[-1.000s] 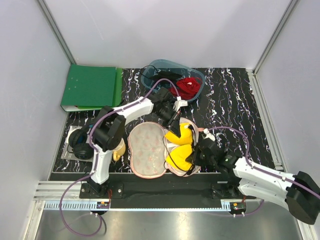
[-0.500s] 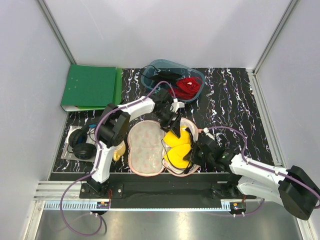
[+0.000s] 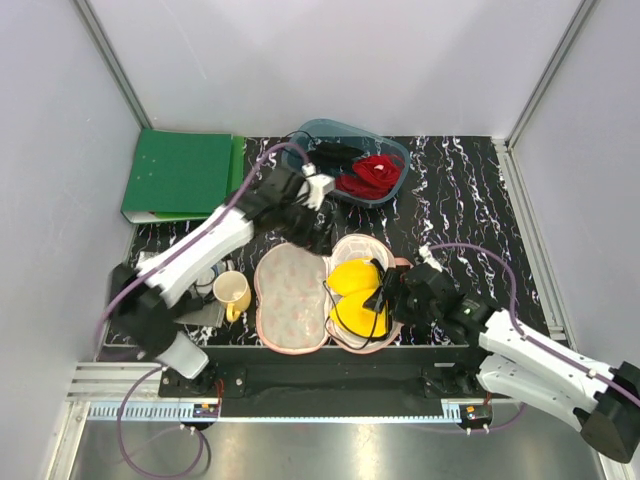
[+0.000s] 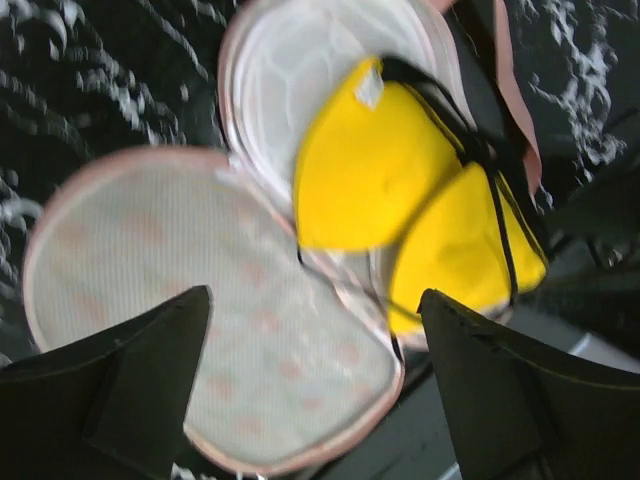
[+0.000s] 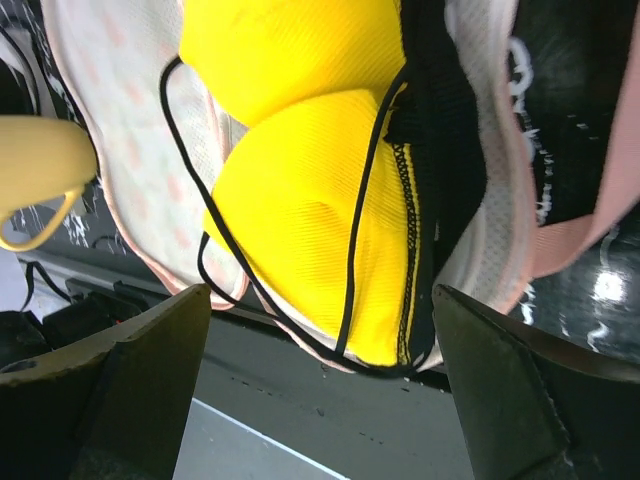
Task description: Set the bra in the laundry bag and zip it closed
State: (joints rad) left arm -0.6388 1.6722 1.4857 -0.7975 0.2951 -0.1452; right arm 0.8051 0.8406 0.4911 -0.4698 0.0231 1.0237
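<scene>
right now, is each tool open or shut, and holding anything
left tool: open, holding nothing
right tool: open, holding nothing

Black white-veined table (image 3: 470, 200) under green binder (image 3: 180, 175), blue-grey tub (image 3: 330, 126), yellow mug (image 3: 232, 293), open laundry bag (image 3: 290, 300).

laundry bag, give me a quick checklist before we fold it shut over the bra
1. Bra cups sitting inside one half of the laundry bag: ok
2. Black strap tucked inside the rim: not ok, a loop seems to spill over the near edge
3. Left gripper open, holding nothing: ok
4. Right gripper open, holding nothing: ok
5. Other half lying open and flat: ok
6. Zip slider position: cannot tell
</scene>
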